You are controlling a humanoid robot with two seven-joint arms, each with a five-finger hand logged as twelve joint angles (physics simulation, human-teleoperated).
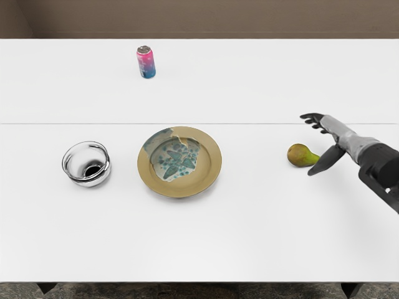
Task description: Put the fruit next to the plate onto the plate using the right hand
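A yellow-green pear [302,155] lies on the white table, well to the right of the plate. The plate [210,177] is tan-rimmed with a blue-green speckled centre and sits at mid-table. My right hand [324,141] comes in from the right edge and hovers just right of the pear, fingers spread and open; the thumb points down beside the fruit, without gripping it. The left arm does not show.
A shiny metal bowl [86,163] stands left of the plate. A pink-and-blue can [146,61] stands upright at the back left. The table's front edge runs along the bottom of the view.
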